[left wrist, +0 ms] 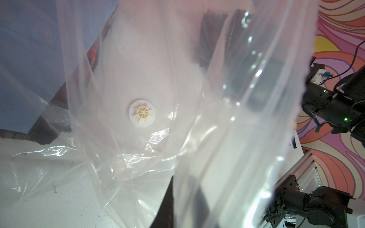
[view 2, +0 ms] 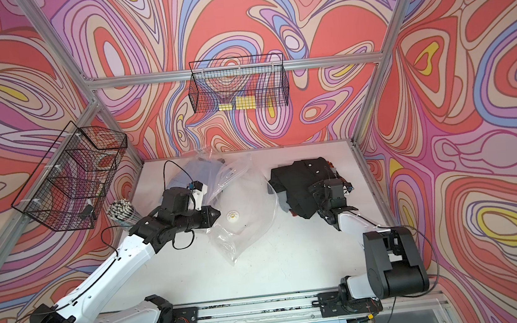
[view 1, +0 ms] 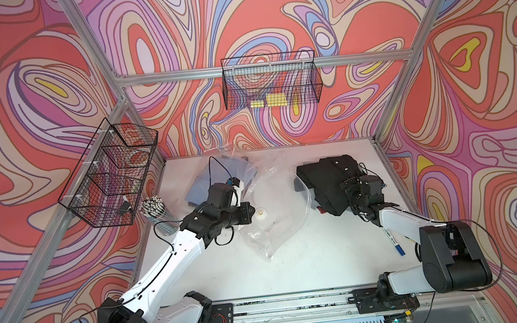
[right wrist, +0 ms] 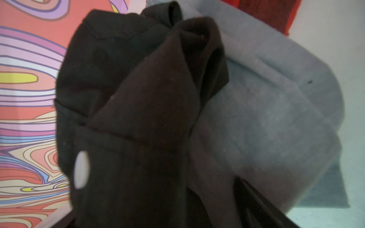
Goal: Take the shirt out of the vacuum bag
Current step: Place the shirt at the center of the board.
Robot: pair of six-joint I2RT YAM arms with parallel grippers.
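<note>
Looked like the closing step: black shirt (view 1: 323, 175) already outside the vacuum bag (view 1: 273, 196), lying at about two o'clock on the white table (view 1: 261, 275), on top of a grey cloth (right wrist: 266, 118) and a red cloth (right wrist: 266, 13). Dark, soft and rumpled, folded into a loose heap, with small white buttons (right wrist: 81, 169) showing; bunched into a peak close to the lens in the right wrist view. Over the shirt's near edge, toward three o'clock, the right jaws, spread wide. Just on the nine o'clock side of the table's middle, the left jaws, clenched on the bag's edge beside the round white valve (view 1: 260, 214), with clear film draped across the left wrist view. Bag itself slack, crinkled and apparently empty, stretched from near the middle toward twelve o'clock. Blue cloth (view 1: 207, 183) at eleven o'clock, partly under clear film; could not tell whether inside a bag. Called next, by judgement, for freeing the right jaws from the shirt, lifting straight off without dragging cloth back toward the bag, then letting go of the film.
</note>
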